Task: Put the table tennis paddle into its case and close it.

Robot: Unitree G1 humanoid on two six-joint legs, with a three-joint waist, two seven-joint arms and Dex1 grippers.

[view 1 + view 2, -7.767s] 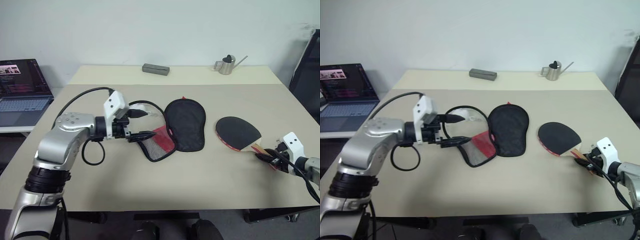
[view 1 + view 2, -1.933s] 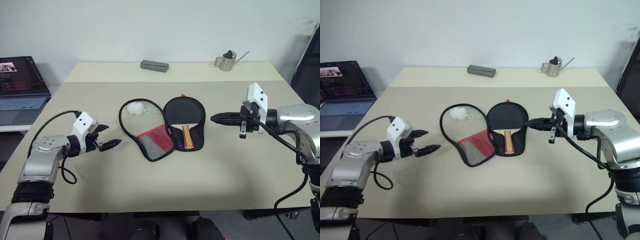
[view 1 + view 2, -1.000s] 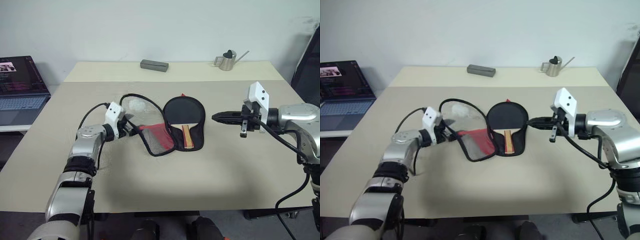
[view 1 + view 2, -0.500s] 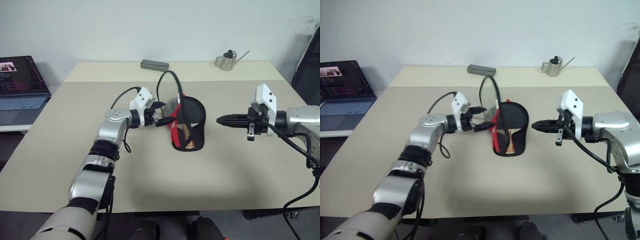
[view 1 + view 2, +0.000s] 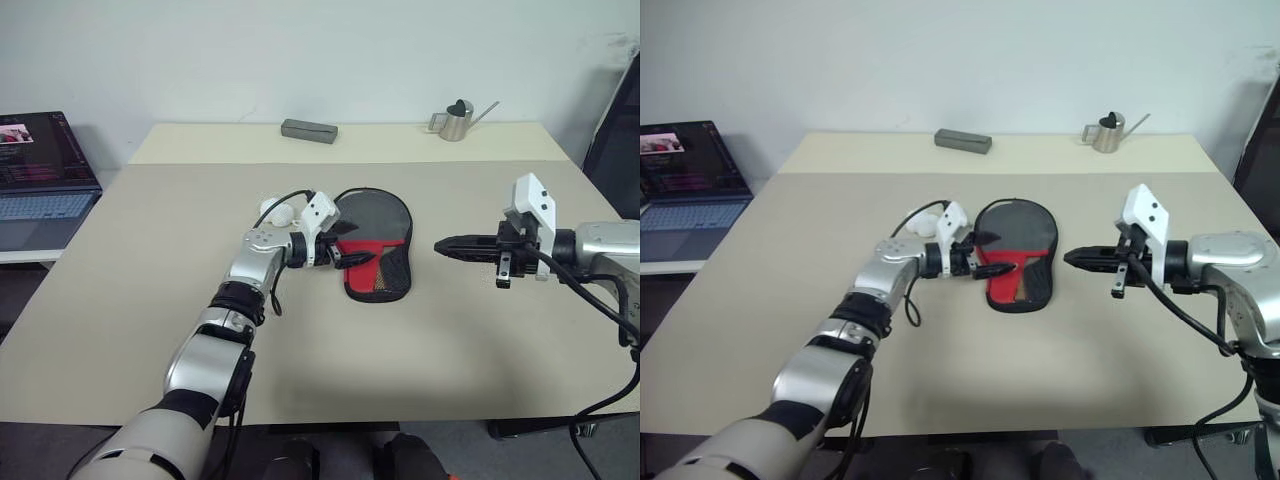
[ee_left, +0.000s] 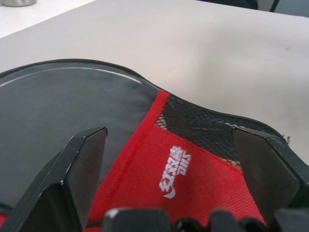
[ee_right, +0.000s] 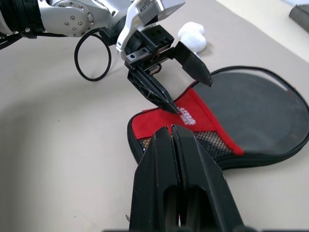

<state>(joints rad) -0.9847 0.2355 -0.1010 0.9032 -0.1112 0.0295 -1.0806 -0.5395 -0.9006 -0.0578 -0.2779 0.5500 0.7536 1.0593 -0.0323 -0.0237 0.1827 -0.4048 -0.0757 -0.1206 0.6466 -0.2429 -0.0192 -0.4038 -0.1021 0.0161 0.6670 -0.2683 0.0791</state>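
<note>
Black case (image 5: pixel 376 245) flat on table, red-logo mesh flap folded over

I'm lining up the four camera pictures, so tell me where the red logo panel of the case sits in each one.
Left eye view: red logo panel, centre, at the open left claw.
Right eye view: centre, on the case.
Left wrist view: low centre, between the fingers.
Right wrist view: centre, above the shut right claw.
Shared landmark: the red panel itself.

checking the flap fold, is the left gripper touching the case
Touching: the right wrist view shows one finger tip of the open left gripper resting on the case's red panel.
</note>
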